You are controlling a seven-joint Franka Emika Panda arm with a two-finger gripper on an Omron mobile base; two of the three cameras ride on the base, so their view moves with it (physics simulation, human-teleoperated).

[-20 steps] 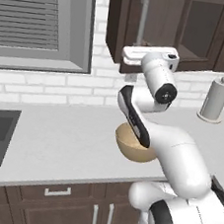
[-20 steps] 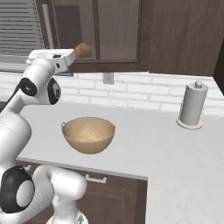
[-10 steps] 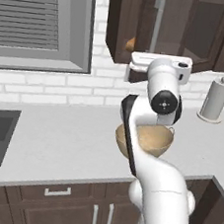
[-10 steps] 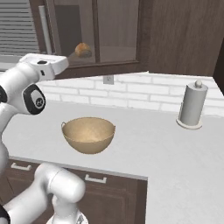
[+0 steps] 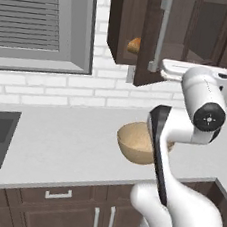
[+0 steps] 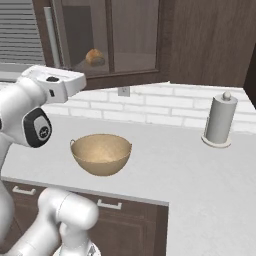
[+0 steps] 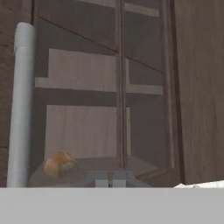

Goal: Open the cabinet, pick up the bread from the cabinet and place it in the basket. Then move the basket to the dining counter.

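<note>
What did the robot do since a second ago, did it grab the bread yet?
Not yet. The cabinet door has swung further out, and the arm swung across in front of the cabinet. Its fingers, apart before, are now shut on nothing. The bread stayed on its shelf, the basket stayed on the grey worktop, and the paper towel roll did not move.

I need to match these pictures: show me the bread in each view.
Left base view: bread upper centre, inside the cabinet.
Right base view: bread upper left, behind glass.
Hand view: bread lower left.
Shared landmark: the silver bar handle beside it.
</note>
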